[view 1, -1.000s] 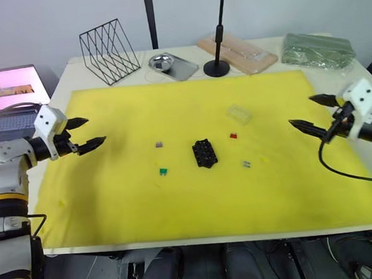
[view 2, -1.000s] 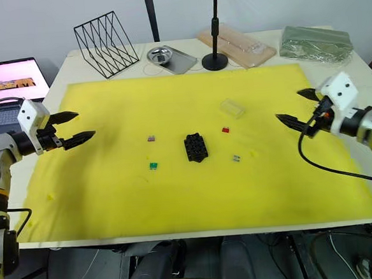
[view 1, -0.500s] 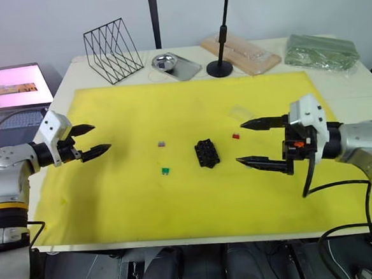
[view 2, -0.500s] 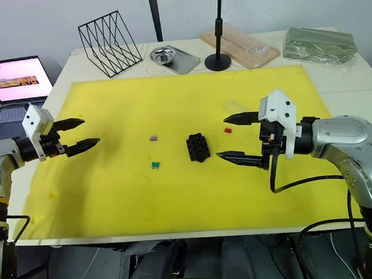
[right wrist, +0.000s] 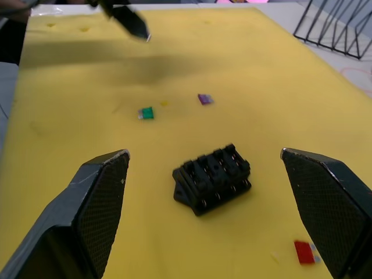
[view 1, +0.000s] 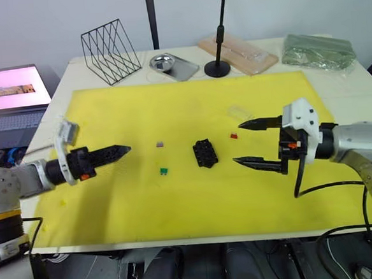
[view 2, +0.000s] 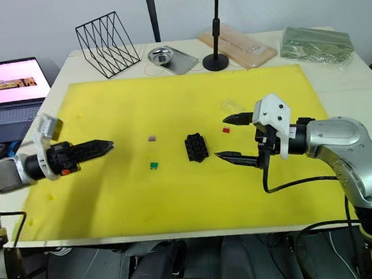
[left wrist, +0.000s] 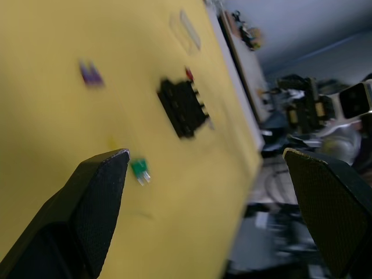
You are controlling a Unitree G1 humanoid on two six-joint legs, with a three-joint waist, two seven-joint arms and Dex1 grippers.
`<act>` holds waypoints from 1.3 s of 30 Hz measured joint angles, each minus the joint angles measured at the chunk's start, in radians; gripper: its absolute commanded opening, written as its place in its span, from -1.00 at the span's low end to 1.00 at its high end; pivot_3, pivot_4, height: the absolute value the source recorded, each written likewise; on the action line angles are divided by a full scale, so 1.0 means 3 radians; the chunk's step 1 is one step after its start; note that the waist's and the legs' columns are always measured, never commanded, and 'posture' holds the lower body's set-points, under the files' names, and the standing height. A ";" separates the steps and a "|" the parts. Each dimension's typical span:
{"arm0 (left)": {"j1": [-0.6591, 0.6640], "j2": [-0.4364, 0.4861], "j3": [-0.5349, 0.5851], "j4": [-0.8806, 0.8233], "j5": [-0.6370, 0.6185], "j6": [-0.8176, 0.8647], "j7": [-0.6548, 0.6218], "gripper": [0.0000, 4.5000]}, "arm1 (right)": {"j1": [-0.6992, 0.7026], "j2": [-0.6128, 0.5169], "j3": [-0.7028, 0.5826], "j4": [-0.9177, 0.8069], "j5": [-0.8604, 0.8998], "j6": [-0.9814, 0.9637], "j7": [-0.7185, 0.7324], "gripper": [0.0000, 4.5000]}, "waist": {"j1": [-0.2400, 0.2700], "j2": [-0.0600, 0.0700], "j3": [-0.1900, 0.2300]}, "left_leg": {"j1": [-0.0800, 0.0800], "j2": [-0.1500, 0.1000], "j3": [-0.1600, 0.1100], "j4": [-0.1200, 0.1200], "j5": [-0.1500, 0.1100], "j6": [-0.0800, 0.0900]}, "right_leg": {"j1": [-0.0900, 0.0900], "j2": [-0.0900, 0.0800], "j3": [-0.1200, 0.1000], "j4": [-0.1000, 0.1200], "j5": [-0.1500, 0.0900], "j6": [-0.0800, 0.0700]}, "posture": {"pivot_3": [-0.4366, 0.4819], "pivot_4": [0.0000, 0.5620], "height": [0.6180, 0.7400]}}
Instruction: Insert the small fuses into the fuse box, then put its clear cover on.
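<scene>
Firstly, in the left eye view the fuse box [view 1: 205, 154] sits near the middle of the yellow mat [view 1: 177, 197]. A red fuse [view 1: 234, 136] lies just beside it toward the robot's right, a green fuse [view 1: 164, 171] and a purple fuse [view 1: 159, 144] lie on its left, and the clear cover [view 1: 240, 113] rests farther back on the right. The right gripper [view 1: 255, 144] hovers right of the box, its two fingers spread wide and holding nothing.

In the right eye view the left gripper [view 2: 96, 148] points toward the fuses from the far left (its fingers look one over the other here). A laptop [view 2: 11, 88] stands open off the mat; its screen text is too small to read.

In the left wrist view both fingers [left wrist: 96, 203] stand wide apart and empty, with the box and green fuse between them.

In the right wrist view the box lies between the open fingers [right wrist: 99, 200], not touched. No label is readable on it.
</scene>
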 measured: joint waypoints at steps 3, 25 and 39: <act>0.0026 -0.0075 -0.0114 0.0191 -0.0291 0.0082 0.0324 1.00 | -0.0003 0.0003 0.0030 -0.0013 0.0002 0.0017 -0.0014 0.98 | 0.0012 -0.0004 0.0002 | -0.0002 0.0000 -0.0001 0.0007 -0.0004 -0.0007 | 0.0001 0.0000 0.0000 0.0000 0.0000 0.0000 | -0.05 -0.47 1.00; -0.0083 -0.0895 0.0036 0.0465 -0.1008 0.0092 0.1879 1.00 | 0.0061 -0.0023 -0.0008 -0.0139 -0.0022 0.0180 -0.0081 0.98 | 0.0097 -0.0003 0.0001 | -0.0001 -0.0001 0.0002 0.0013 -0.0007 -0.0009 | 0.0006 -0.0001 0.0002 -0.0005 0.0000 0.0000 | -0.05 -0.47 1.00; -0.0102 -0.1076 0.0037 0.0407 -0.1020 0.0070 0.2132 1.00 | 0.0107 -0.0095 -0.0060 -0.0200 0.0008 0.0217 -0.0116 0.98 | 0.0095 -0.0003 0.0000 | -0.0001 -0.0001 0.0003 0.0012 -0.0008 -0.0009 | 0.0007 -0.0001 0.0002 -0.0007 0.0000 0.0000 | -0.05 -0.47 1.00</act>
